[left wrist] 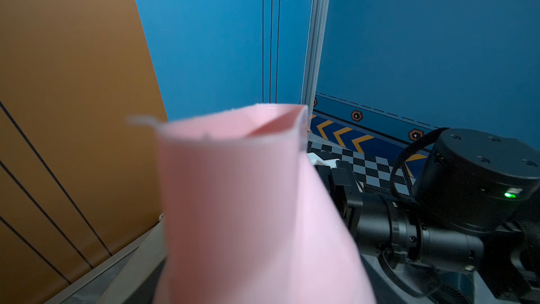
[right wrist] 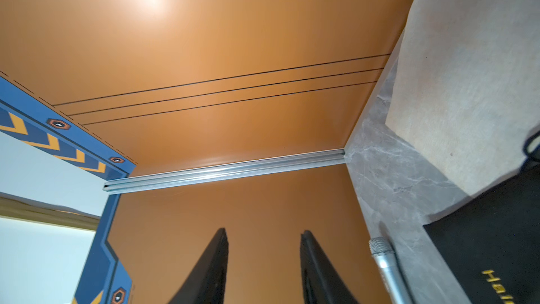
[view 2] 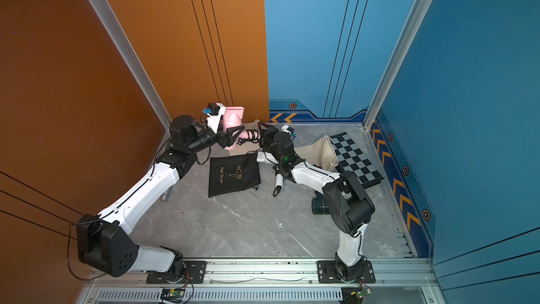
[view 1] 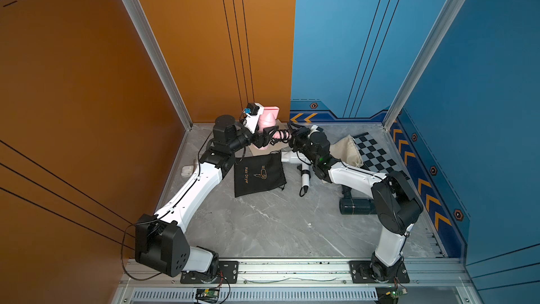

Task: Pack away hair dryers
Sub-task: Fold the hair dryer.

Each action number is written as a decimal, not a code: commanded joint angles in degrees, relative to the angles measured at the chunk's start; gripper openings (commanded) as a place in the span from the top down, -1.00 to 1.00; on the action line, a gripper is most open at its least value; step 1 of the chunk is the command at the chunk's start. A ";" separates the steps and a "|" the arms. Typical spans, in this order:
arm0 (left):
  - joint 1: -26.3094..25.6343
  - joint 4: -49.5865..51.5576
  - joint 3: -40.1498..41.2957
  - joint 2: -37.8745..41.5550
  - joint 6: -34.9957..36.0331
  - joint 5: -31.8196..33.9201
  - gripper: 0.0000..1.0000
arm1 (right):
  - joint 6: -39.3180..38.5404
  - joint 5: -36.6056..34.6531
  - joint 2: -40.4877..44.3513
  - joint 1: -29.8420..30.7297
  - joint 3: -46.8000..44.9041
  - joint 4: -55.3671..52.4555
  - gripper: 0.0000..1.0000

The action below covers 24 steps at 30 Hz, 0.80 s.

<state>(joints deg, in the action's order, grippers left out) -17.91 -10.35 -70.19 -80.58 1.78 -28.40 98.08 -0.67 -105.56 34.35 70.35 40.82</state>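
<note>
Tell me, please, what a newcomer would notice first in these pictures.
The pink hair dryer stands out, gripped by the left hand at the back of the table. Next comes the black pouch marked "Hair Dryer", flat in the middle, with the white hair dryer lying beside it.

Pink dryer (view 1: pixel 267 119) aloft by back wall, white dryer (view 1: pixel 292 157) flat mid-table, teal-black dryer (view 1: pixel 355 206) flat at right

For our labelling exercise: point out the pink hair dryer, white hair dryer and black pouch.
pink hair dryer (view 1: pixel 267 122): a top view, its body.
white hair dryer (view 1: pixel 289 157): a top view, its barrel.
black pouch (view 1: pixel 258 175): a top view, cloth middle.
</note>
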 commanded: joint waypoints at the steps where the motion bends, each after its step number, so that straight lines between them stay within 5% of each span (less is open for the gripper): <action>1: -1.18 -5.33 -0.74 0.08 -0.92 -0.52 0.69 | -4.71 0.41 0.15 0.95 1.20 -3.26 0.54; 10: -2.12 -5.30 -1.17 -1.07 -1.20 -1.23 0.74 | -17.45 0.23 2.22 1.94 5.53 -16.26 0.74; 24: -2.57 -5.33 -1.78 -1.93 -1.69 -2.38 0.75 | -37.92 -0.30 1.53 4.80 17.27 -36.44 0.75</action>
<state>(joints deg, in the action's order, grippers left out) -17.78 -11.00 -70.15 -81.56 -2.48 -26.48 75.40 -5.30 -103.83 33.78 85.73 15.51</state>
